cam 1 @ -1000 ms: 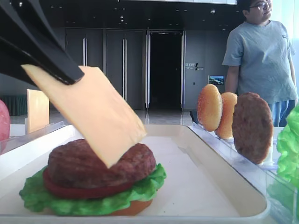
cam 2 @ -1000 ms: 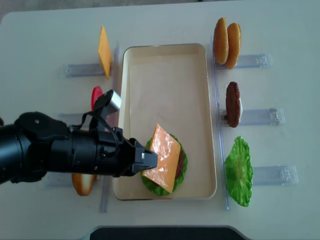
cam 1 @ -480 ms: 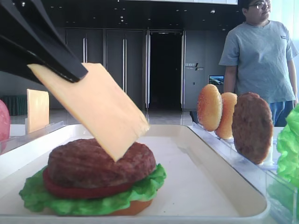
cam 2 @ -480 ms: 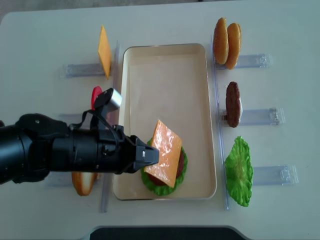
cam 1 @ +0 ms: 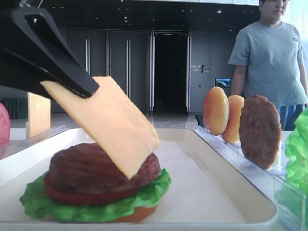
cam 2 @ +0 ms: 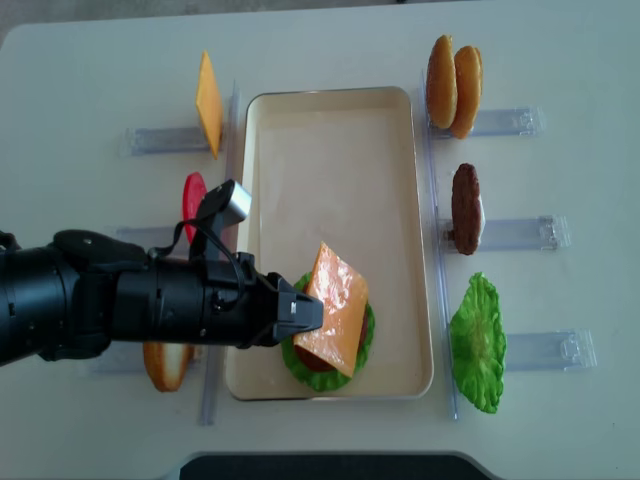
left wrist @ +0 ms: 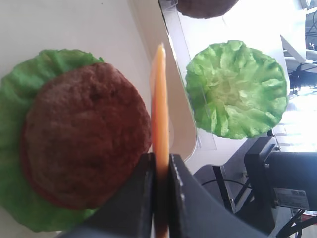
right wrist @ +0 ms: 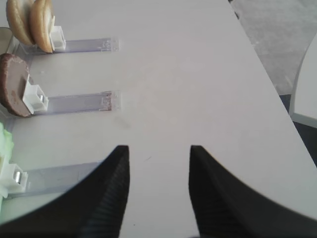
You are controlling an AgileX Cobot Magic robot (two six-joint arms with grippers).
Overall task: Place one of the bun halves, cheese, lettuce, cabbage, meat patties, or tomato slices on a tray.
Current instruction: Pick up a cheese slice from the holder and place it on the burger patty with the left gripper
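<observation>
My left gripper [cam 2: 305, 312] is shut on one corner of a pale orange cheese slice [cam 2: 335, 305]. The slice hangs tilted over a stack near the front of the cream tray [cam 2: 330, 150]. The stack is a brown meat patty [cam 1: 82, 168] on a red tomato slice [cam 1: 72, 196], green lettuce [cam 1: 96, 207] and a bun half. In the left wrist view the cheese [left wrist: 159, 114] shows edge-on between the fingers, just right of the patty [left wrist: 84, 139]. Whether its low corner touches the patty I cannot tell. My right gripper [right wrist: 158, 151] is open over bare table, holding nothing.
Clear racks flank the tray. On the left stand another cheese slice [cam 2: 208, 103], a tomato slice [cam 2: 193, 195] and a bun half [cam 2: 165, 365]. On the right are two bun halves [cam 2: 453, 85], a patty [cam 2: 465, 208] and lettuce [cam 2: 478, 342]. A person [cam 1: 269, 53] stands behind.
My left gripper has carried the cheese a little to the right and lower, so the slice now hangs closer over the patty. The right gripper's opening and place have not changed.
</observation>
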